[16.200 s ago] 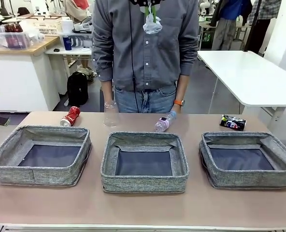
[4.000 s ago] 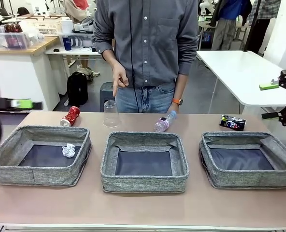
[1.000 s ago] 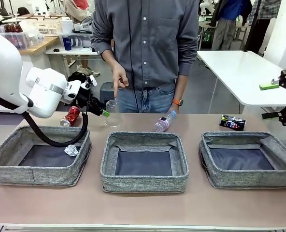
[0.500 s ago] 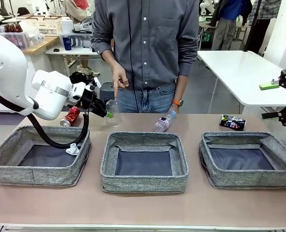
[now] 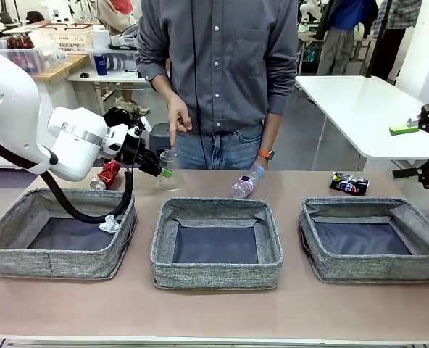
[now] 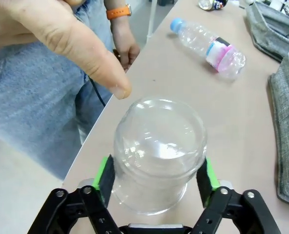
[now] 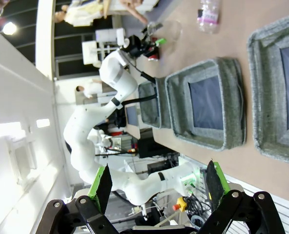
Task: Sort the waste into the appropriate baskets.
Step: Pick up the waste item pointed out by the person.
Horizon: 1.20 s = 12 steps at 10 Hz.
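A clear plastic cup (image 5: 168,170) (image 6: 159,151) stands upside down at the table's far edge. My left gripper (image 5: 160,168) (image 6: 155,175) is closed around it, both green pads against its sides. A person's hand (image 5: 178,123) (image 6: 86,53) points down at the cup. The clear bottle (image 5: 246,183) (image 6: 213,45) with a pink label lies to the right of it. The crushed red can (image 5: 107,174) lies at far left, the dark can (image 5: 348,184) at far right. A white paper ball (image 5: 111,223) lies in the left basket (image 5: 55,261). My right gripper (image 5: 428,148) (image 7: 159,187) hangs open and high at the right, holding nothing.
The middle basket (image 5: 214,274) and the right basket (image 5: 374,268) stand along the near half of the table. The person stands at the far edge behind the cup. My left arm reaches over the left basket's far corner.
My left gripper moved in from the left to the cup, and its fingers closed in on the cup's sides. The right arm moved down and sideways, and its gripper opened.
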Available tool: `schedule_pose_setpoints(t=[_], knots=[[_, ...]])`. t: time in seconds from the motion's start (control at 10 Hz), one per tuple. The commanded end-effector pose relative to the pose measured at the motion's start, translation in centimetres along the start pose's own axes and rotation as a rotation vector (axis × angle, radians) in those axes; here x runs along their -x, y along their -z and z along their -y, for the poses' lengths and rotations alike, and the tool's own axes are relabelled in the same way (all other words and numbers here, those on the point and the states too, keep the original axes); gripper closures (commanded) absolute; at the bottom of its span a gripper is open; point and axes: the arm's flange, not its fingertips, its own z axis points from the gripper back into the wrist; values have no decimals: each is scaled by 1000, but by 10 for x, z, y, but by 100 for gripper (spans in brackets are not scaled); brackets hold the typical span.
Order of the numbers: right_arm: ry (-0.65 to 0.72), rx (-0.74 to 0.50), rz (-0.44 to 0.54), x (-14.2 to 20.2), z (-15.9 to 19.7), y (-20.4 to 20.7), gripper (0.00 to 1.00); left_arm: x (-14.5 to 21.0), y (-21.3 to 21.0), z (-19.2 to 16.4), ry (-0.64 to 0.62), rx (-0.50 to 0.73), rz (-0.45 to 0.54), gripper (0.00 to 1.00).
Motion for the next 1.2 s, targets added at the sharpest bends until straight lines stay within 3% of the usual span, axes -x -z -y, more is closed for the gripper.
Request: schedule_pose_setpoints(t=[0.0, 0.1, 0.2, 0.3, 0.4, 0.5, 0.6, 0.7, 0.8, 1.1], knots=[[-16, -3, -1, 0, 1, -1, 0, 0, 4, -2, 0, 19, 67, 39], [-16, -3, -1, 0, 1, -1, 0, 1, 6, -1, -3, 27, 88, 25], [-16, -3, -1, 0, 1, -1, 0, 3, 8, -1, -3, 25, 99, 58], [-16, -3, -1, 0, 1, -1, 0, 4, 10, -1, -20, 35, 118, 44], [-16, -3, -1, 0, 1, -1, 0, 5, 11, -1, -25, 39, 121, 77], [-16, -3, -1, 0, 1, -1, 0, 7, 11, -1, -28, 37, 120, 63], [-16, -3, -1, 0, 1, -1, 0, 7, 10, 0, -29, 38, 116, 97], [-16, -3, -1, 0, 1, -1, 0, 8, 7, 0, -31, 37, 117, 83], [-16, -3, -1, 0, 1, -1, 0, 8, 4, 0, -37, 41, 113, 100], [-16, -3, -1, 0, 1, -1, 0, 5, -14, 10, -32, 38, 94, 100]])
